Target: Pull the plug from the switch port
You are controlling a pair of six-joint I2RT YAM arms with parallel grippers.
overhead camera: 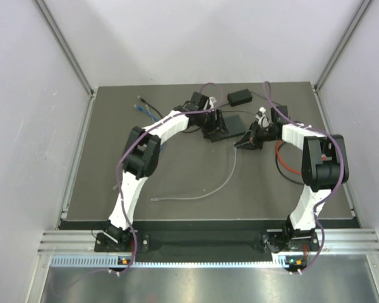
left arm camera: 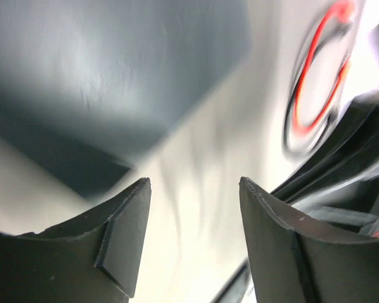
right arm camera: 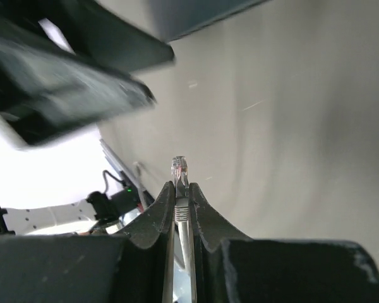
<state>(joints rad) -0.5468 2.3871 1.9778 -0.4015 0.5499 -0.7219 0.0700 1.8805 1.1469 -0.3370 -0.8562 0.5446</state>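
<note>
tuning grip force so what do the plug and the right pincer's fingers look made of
The plug looks like clear, glossy hard plastic: its tip lets light through and glints. The right pincer, shut on it, has fingers that look like matte black plastic or rubber; the surface is dull and shine-free, exact material unclear.

The near half of the bench [overhead camera: 252, 199] is mostly free; a grey cable [overhead camera: 205, 194] lies across it. At the far middle the room is narrow: the switch [overhead camera: 218, 124], the left claw [left arm camera: 192, 196] and the right claw [right arm camera: 180, 189], closed on the plug [right arm camera: 179, 168], stand near each other. A red and black cable loop [overhead camera: 278, 158] lies at the right.
</note>
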